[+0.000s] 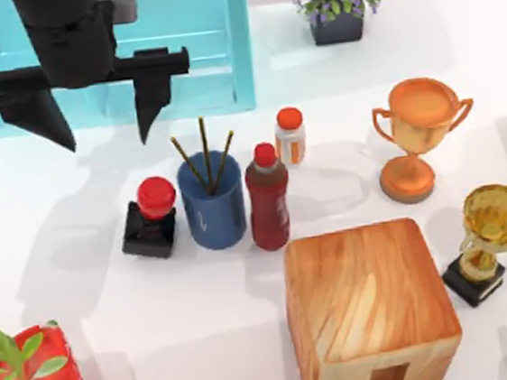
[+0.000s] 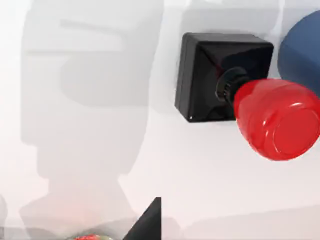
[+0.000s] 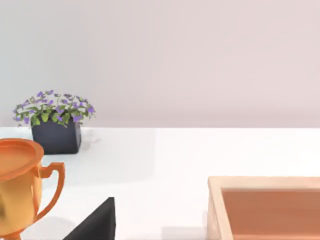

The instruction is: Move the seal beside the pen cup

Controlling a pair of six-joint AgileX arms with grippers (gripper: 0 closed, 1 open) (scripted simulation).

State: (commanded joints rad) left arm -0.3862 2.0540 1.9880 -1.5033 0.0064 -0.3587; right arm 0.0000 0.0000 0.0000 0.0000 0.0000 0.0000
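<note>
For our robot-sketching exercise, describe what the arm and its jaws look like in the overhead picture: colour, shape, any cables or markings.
The left arm is matte black throughout: a thick rounded wrist housing ends in a flat horizontal crossbar. From the bar hang the two jaws of the left gripper, each a broad wedge that tapers to a blunt point. No cables, labels or markings are visible. A black wedge tip also appears in the left wrist view.

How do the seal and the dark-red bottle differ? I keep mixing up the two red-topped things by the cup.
The seal is short, with a black square base and a round red knob; the dark-red bottle is taller, slim and round with a small red cap. The seal stands left of the pen cup, the bottle right. Both stand upright, close beside the cup.
</note>
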